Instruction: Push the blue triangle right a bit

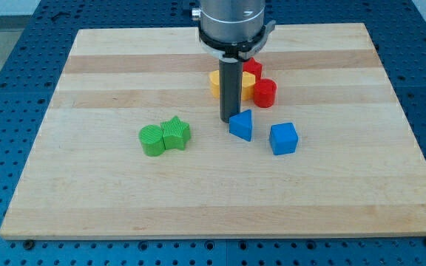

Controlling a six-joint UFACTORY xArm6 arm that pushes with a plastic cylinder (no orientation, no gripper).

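**Tip set at triangle's left edge, push looks barely begun**

My tip (pixel 227 120) sits just at the upper-left corner of the blue triangle (pixel 242 125), touching it or nearly so; I can't tell if there's real contact. That's the correct side for a push toward the view's right.

No gripper on this rig, only the rod, so there's nothing to spread, press together or pinch.

Layout:
- Blue triangle is near the middle of the board (pixel 124 66), a little right of centre.
- Blue cube (pixel 283 138) is just right of the triangle and slightly lower, with a small gap between them.
- Red cylinder (pixel 265 93) is above and right of the triangle. A second red block (pixel 252 69) and two yellow blocks (pixel 214 80) are behind the rod, partly hidden, so I can't make out their shapes.
- Two green blocks, a cylinder (pixel 151 140) and a star shape (pixel 175 133), touch each other well to the triangle's left, out of the way.

Progress, my read: approach done, actual displacement is what's left. Only a short travel is needed.

Risk: the gap to the blue cube is small. A push that's too long shoves the triangle into the cube. Contact high on the left corner may also rotate the triangle rather than slide it straight.
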